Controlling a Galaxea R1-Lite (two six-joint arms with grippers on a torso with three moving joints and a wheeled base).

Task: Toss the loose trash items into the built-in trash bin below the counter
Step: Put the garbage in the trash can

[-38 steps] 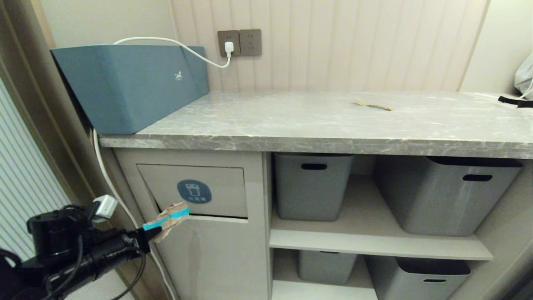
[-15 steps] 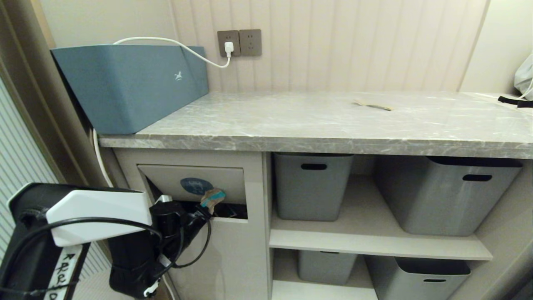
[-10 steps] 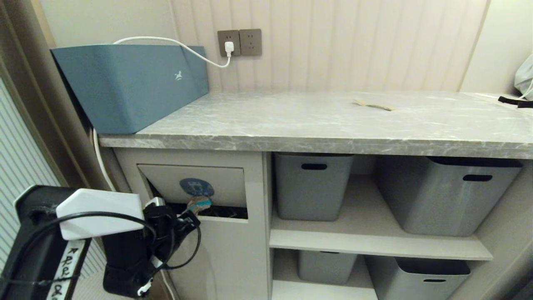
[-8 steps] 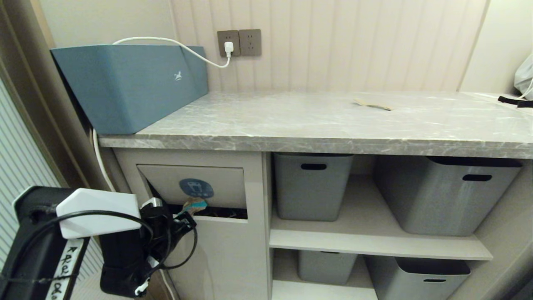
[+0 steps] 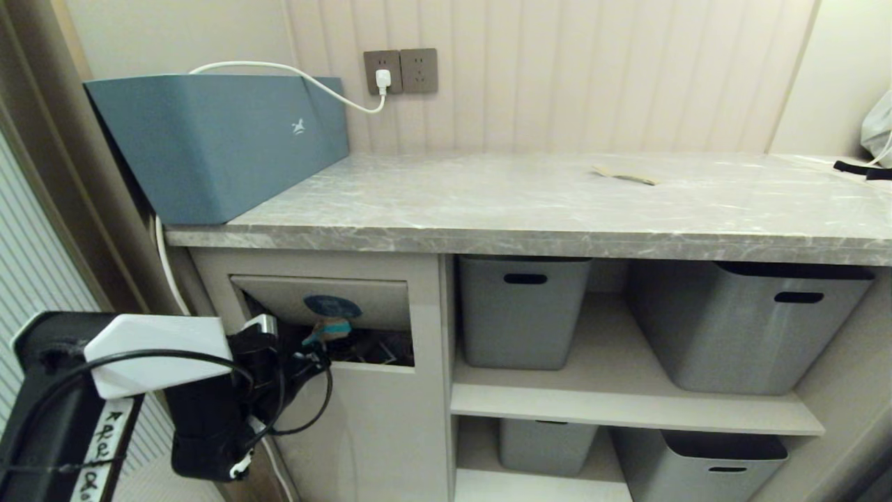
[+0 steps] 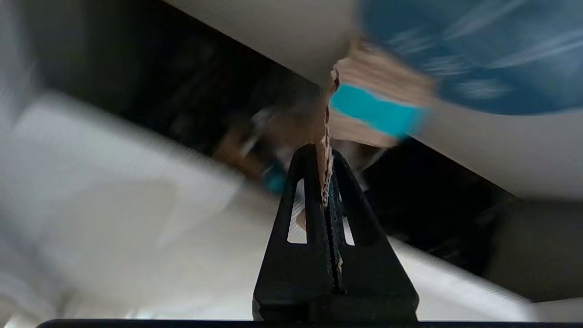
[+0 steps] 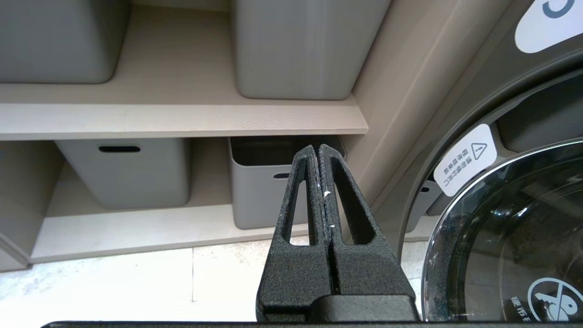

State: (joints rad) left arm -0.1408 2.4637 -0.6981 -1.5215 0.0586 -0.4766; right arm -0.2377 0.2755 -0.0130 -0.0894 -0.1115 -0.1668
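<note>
Probably a home laundry nook: washing machine (image 7: 510,218), storage tubs (image 5: 524,310).

Counter (image 5: 488,209): wide grey marble-look slab with white veining and a thick front edge, set against a ribbed beige wall
Left end: long blue-teal box (image 5: 216,143) standing on the slab, white logo on its side
Right of centre, toward the wall: flat brown cardboard scrap (image 5: 625,175) lying on the slab, well apart from the box
Far right edge: black strap (image 5: 863,169) resting on the slab, partly cut off
Shelves (image 5: 627,408) below: grey tubs (image 5: 523,310) with slot handles standing on them
</note>
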